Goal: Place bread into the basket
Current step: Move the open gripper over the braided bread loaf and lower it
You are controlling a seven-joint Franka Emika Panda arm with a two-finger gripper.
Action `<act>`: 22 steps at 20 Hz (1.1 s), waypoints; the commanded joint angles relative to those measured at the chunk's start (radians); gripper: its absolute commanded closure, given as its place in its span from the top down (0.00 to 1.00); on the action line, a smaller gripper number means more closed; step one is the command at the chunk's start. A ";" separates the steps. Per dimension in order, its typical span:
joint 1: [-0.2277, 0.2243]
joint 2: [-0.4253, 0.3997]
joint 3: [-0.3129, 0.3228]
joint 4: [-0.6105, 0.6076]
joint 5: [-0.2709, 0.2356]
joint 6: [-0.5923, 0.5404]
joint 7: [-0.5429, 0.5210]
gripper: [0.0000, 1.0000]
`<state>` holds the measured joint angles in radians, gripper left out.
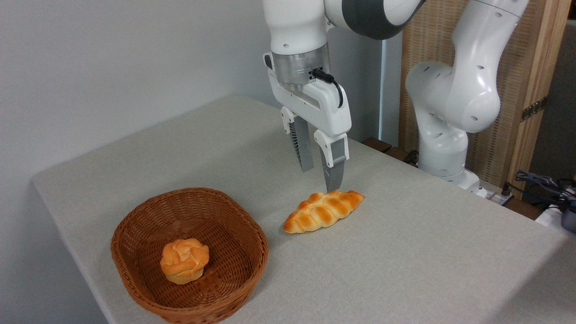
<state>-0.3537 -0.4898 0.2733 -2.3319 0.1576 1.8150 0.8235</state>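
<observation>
Bread (323, 211): braided loaf, pointed ends, glazed golden-orange top, paler along the lower edge. Lying flat on the counter (405, 252) near its middle, long axis slanting from near-left to far-right. Apart from the basket, just to its right; not yet inside.

Basket (135, 270): brown wicker, shallow, rounded corners, toward the near left corner of the counter. Holding one small round bun (184, 260) in its near half; far half bare, room enough for the loaf by the look of it.

Tool (320, 177): pointing straight down, fingers parted, grasping nothing. Hanging above the far end of the loaf, nearer fingertip's height over the crust unclear; contact not discernible, probably none.

Handling, judged by appearance: likely light. Hard or yielding not discernible, so moderate closing force advised. Glaze possibly slick; braid ridges offering some purchase. Tapered ends poor for holding, apt to slip or pivot.

Hold point, recommended: across the short width at the thick middle, one finger on each long flank, so balance stays level on lifting. Present position toward the far end; shift toward mid-length advisable.
</observation>
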 commanded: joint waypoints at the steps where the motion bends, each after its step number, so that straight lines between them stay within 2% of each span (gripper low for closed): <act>1: -0.022 -0.058 0.011 -0.079 0.057 0.023 0.002 1.00; 7: -0.024 -0.070 0.023 -0.145 0.083 0.085 0.002 1.00; 10: -0.027 -0.075 0.084 -0.162 0.077 0.119 0.002 1.00; 11: -0.027 -0.075 0.086 -0.162 0.074 0.119 0.002 1.00; 13: -0.027 -0.076 0.087 -0.162 0.059 0.119 -0.001 1.00; 16: -0.027 -0.076 0.090 -0.170 -0.021 0.122 -0.001 1.00; 21: -0.027 -0.076 0.090 -0.187 -0.033 0.129 -0.027 1.00; 22: -0.028 -0.076 0.090 -0.187 -0.049 0.136 -0.050 1.00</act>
<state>-0.3639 -0.5409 0.3473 -2.4933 0.1396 1.9178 0.8173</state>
